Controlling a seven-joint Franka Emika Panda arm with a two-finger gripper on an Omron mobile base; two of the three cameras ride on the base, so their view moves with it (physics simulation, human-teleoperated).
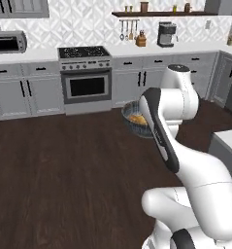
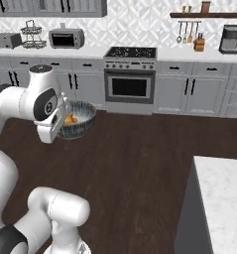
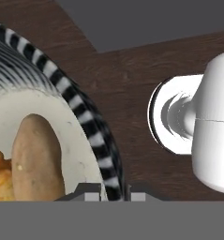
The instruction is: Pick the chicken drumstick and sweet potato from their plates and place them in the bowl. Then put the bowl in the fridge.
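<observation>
Left base view. The bowl [image 1: 135,119] hangs in mid-air above the dark wood floor [image 1: 64,175], partly hidden behind the white arm [image 1: 161,129]. It sits just right of centre, at about four o'clock from the oven [image 1: 86,86]. Golden-orange food shows inside it. The gripper is covered by the arm here.

Right base view. The same bowl [image 2: 76,119] appears at about nine o'clock of the picture, held off the floor at the end of the arm's wrist [image 2: 53,126], with an orange piece inside. The range [image 2: 130,74] stands at about one o'clock from it. A pale counter corner [image 2: 219,198] lies at about four o'clock of the picture. The fridge is not seen.

Hand view. The gripper [image 3: 112,194] is drawn narrow, its tips astride the ribbed rim of the bowl [image 3: 87,119] at six o'clock; it appears clamped on that rim. The sweet potato [image 3: 36,159] lies on the pale inside, and the chicken drumstick [image 3: 0,176] touches it at its nine o'clock side.

Step in hand, by judgement: both foods are loaded and the bowl is being carried; the fridge stage is not yet done. The next move calls for bringing the fridge into reach with the bowl kept level, then setting it on a shelf before the fingers release.
</observation>
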